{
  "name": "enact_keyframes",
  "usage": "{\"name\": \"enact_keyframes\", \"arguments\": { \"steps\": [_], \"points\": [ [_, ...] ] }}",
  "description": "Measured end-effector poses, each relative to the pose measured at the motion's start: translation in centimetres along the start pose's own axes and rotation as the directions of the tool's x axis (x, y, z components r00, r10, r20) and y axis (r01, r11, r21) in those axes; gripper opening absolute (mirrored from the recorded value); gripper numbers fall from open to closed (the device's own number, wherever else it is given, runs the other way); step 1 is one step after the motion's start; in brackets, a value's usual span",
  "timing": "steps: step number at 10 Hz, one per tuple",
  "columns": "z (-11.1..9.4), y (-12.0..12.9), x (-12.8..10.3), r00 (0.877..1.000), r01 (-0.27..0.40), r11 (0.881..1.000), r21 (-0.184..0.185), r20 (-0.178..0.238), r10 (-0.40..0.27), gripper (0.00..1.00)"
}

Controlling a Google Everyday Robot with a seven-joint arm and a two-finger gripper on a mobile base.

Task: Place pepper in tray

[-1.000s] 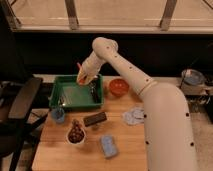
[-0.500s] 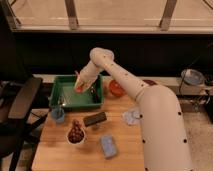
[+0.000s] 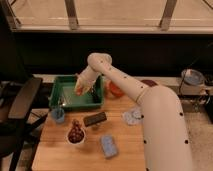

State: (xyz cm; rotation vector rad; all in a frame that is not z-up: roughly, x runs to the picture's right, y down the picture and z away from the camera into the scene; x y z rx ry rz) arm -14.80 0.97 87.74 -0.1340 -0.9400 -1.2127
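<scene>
Since the frame half a second back, I see my arm (image 3: 131,89) has dropped lower into the tray (image 3: 64,86), and the gripper (image 3: 81,89) now sits down inside the green walls, toward the tray's right half, where before it hung nearer the rim. The jaws look closed on the pepper (image 3: 79,90); a small red-orange sliver shows at the gripper's tip, low over the tray floor, though I cannot tell whether it touches the bottom. The pepper reads as a short, tapered orange-red shape, mostly hidden by the fingers. The tray itself is a large green rectangle with raised walls, resting at the back left of the wooden table (image 3: 55,150). Just right of the tray, behind my forearm, sits the orange bowl (image 3: 116,90). Nearer me on the table are a blue cup (image 3: 58,115) by the tray's front left corner, a white bowl of dark fruit (image 3: 75,135), a dark rectangular bar (image 3: 94,119), a blue sponge (image 3: 108,146), and a pale crumpled piece (image 3: 133,116).
</scene>
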Motion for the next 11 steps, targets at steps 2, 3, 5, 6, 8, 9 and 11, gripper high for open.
{"name": "enact_keyframes", "arguments": {
  "steps": [2,3,5,6,8,9,11],
  "points": [
    [0.0,0.8,0.6,0.999,-0.029,1.0,-0.009,-0.021,0.029,0.37],
    [0.1,1.1,0.7,0.999,-0.04,0.999,-0.012,-0.025,0.04,0.45],
    [0.5,1.8,0.8,0.998,-0.062,0.998,-0.023,-0.03,0.062,0.64],
    [0.9,2.0,0.8,0.997,-0.072,0.997,-0.031,-0.028,0.071,0.73],
    [0.9,2.6,0.8,0.995,-0.092,0.995,-0.036,-0.027,0.091,0.74],
    [0.9,2.8,0.8,0.995,-0.095,0.995,-0.036,-0.027,0.094,0.74],
    [1.0,2.5,0.8,0.996,-0.092,0.995,-0.036,-0.025,0.091,0.74]
  ]
}}
